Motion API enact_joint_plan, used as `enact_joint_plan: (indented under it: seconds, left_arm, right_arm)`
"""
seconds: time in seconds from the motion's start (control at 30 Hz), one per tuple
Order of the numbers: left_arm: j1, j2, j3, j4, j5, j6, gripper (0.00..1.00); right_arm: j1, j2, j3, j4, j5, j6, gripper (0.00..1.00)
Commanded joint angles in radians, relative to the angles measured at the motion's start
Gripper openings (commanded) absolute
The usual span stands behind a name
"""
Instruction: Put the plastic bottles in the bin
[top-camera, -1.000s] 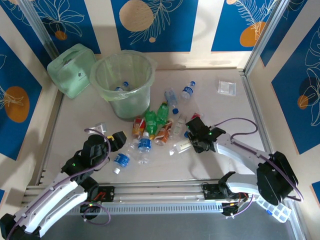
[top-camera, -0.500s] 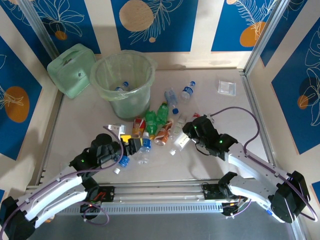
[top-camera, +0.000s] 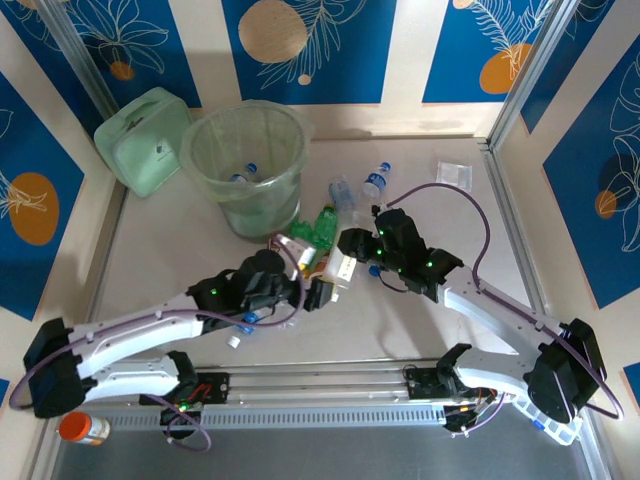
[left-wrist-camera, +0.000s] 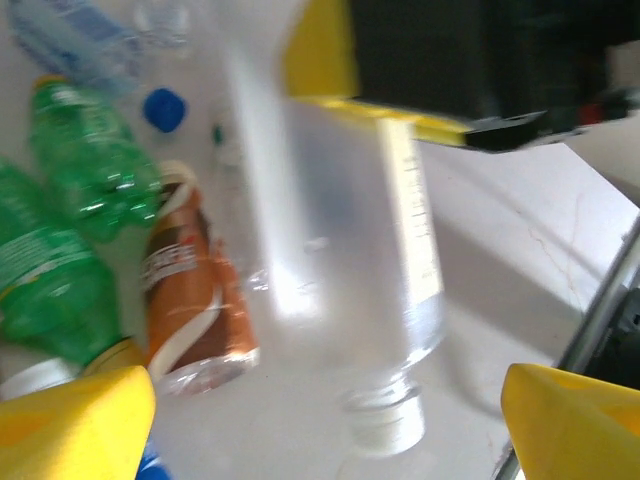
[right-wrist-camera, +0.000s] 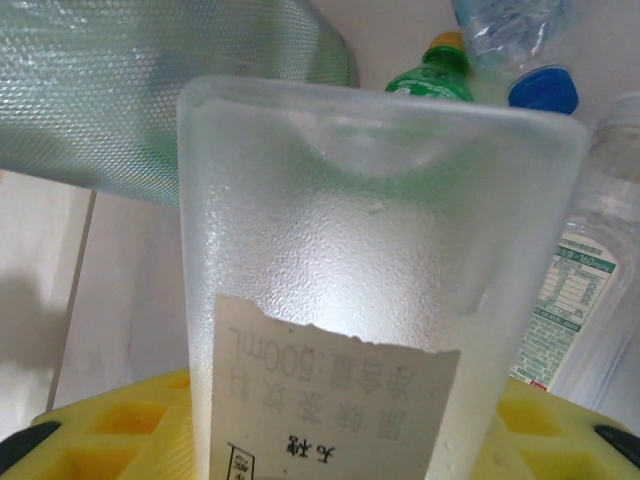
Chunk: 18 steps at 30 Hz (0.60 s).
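**From above:** The right claw (top-camera: 352, 256) is clenched on a frosted see-through plastic bottle (top-camera: 340, 270). It holds the bottle over the middle of the pale worktop (top-camera: 150, 250), by the pile of small green, red and clear plastic bottles (top-camera: 318, 228). A second ago this claw was lower down and more to the right. Now it has moved left with the frosted bottle. The left claw (top-camera: 322, 292) has come in from the near left side and sits just beside that bottle. The tall round pale-green see-through bin (top-camera: 250, 200) stands at the back left, a good way from the held bottle. One blue-capped bottle (top-camera: 250, 172) already lies inside it.

**Left wrist:** The two yellow fingertips (left-wrist-camera: 75, 425) are spread wide and grip nothing. They have opened wider than before. The frosted bottle's white cap sits between them. Two green bottles (left-wrist-camera: 85, 170) and a brown-labelled bottle (left-wrist-camera: 190, 300) lie behind on the worktop.

**Right wrist:** The frosted bottle is squeezed tight between yellow pads (right-wrist-camera: 110, 425). The bumpy green wall behind looks like the bin.

So one more bottle is off the pile, but it is not in the bin yet. I think the left claw may take it or grab another bottle. Many bottles are left.
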Motion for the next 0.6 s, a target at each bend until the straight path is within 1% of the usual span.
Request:
enact_joint_plan:
  seconds: [0.0, 0.17, 0.2, 0.23, 0.27, 0.3, 0.37, 0.5, 0.57]
  left_arm:
    - [-0.020, 0.084, 0.097, 0.008, -0.039, 0.078, 0.91]
    - [-0.015, 0.184, 0.163, 0.048, -0.002, 0.108, 0.91]
    - [-0.015, 0.201, 0.177, 0.039, -0.018, 0.123, 0.91]
    - [-0.014, 0.217, 0.188, 0.024, -0.056, 0.130, 0.91]
    - [-0.008, 0.226, 0.189, 0.022, -0.071, 0.137, 0.91]
    - [0.001, 0.231, 0.178, 0.036, -0.061, 0.145, 0.91]
    - [0.019, 0.229, 0.143, 0.090, 0.000, 0.144, 0.91]
    - [0.051, 0.215, 0.103, 0.168, 0.176, 0.157, 0.89]
    - [0.061, 0.211, 0.085, 0.192, 0.209, 0.150, 0.88]
  right_arm:
    - [0.001, -0.049, 0.006, 0.047, -0.033, -0.054, 0.35]
    - [-0.006, -0.167, -0.049, 0.085, -0.044, -0.072, 0.35]
    - [-0.004, -0.192, -0.066, 0.097, -0.034, -0.068, 0.35]
    - [-0.004, -0.215, -0.094, 0.129, -0.033, -0.062, 0.36]
    - [-0.005, -0.235, -0.122, 0.165, -0.040, -0.056, 0.36]
    - [-0.006, -0.249, -0.148, 0.200, -0.051, -0.050, 0.36]
    - [-0.005, -0.261, -0.184, 0.250, -0.067, -0.044, 0.36]
    - [-0.005, -0.242, -0.206, 0.283, -0.076, -0.025, 0.36]
    - [-0.003, -0.234, -0.224, 0.314, -0.075, -0.014, 0.36]
